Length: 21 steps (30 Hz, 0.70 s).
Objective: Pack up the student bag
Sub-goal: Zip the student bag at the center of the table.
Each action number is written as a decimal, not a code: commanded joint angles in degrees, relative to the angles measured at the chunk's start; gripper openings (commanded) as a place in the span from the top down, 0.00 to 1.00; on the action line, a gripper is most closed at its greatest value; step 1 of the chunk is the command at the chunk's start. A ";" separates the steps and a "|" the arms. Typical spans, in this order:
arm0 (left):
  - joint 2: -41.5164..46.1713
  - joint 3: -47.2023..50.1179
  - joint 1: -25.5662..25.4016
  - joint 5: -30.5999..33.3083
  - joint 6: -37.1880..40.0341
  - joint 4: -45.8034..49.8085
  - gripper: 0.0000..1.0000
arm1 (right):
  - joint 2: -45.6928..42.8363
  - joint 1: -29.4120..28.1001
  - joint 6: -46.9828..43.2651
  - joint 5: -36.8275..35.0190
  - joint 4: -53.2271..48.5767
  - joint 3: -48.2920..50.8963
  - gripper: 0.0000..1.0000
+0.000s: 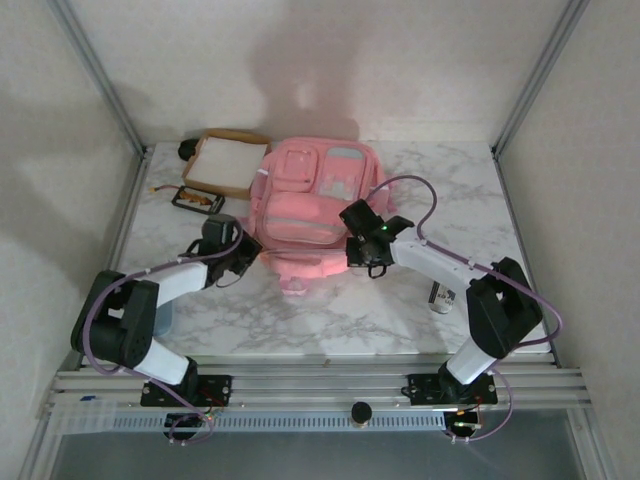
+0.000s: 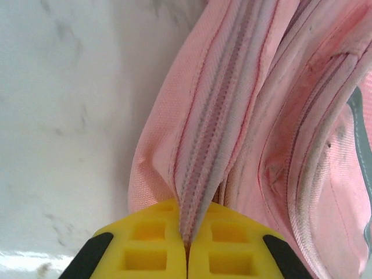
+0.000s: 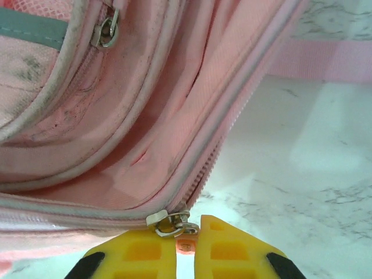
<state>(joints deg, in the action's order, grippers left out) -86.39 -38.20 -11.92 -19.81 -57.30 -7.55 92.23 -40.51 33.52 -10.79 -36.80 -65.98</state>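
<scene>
The left gripper point(image 2: 187, 250) is clenched on the zipper strip point(image 2: 209, 151) of the student bag point(image 1: 310, 200), which runs straight ahead from its fingers. The right gripper point(image 3: 187, 238) pinches the zipper pull point(image 3: 170, 223); pink fabric spreads ahead and leftward. The bag lies between both on the marble table point(image 1: 450, 190), a cardboard tray point(image 1: 238, 137) beyond.

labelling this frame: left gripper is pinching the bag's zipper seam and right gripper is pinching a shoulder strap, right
Only the strap part is wrong. The right gripper is pinching a zipper pull on the student bag, as the right wrist view shows. The left gripper does pinch the zipper seam.
</scene>
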 commanded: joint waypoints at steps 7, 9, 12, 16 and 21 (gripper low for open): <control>4.24 -4.60 6.22 3.74 8.95 6.88 0.29 | -1.47 -6.13 -1.62 6.13 4.68 1.34 1.00; 10.00 1.00 5.35 1.29 4.87 4.92 0.22 | -1.01 -6.86 -1.47 6.95 5.47 1.24 1.00; 17.48 8.36 -0.08 0.42 -4.53 1.51 0.13 | -0.34 -7.64 -1.35 7.41 6.20 1.33 1.00; 20.69 11.85 -9.69 3.88 -17.61 -1.86 0.10 | -0.12 -7.60 -2.04 6.24 6.39 1.84 1.00; 18.06 12.74 -15.75 8.32 -25.68 -4.78 0.08 | 0.67 -7.65 -2.56 7.27 8.22 2.43 1.00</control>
<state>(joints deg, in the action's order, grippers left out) -66.87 -25.30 -25.98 -15.62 -74.61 -9.61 92.44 -47.40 32.10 -4.84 -30.24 -64.05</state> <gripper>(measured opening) 0.918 0.085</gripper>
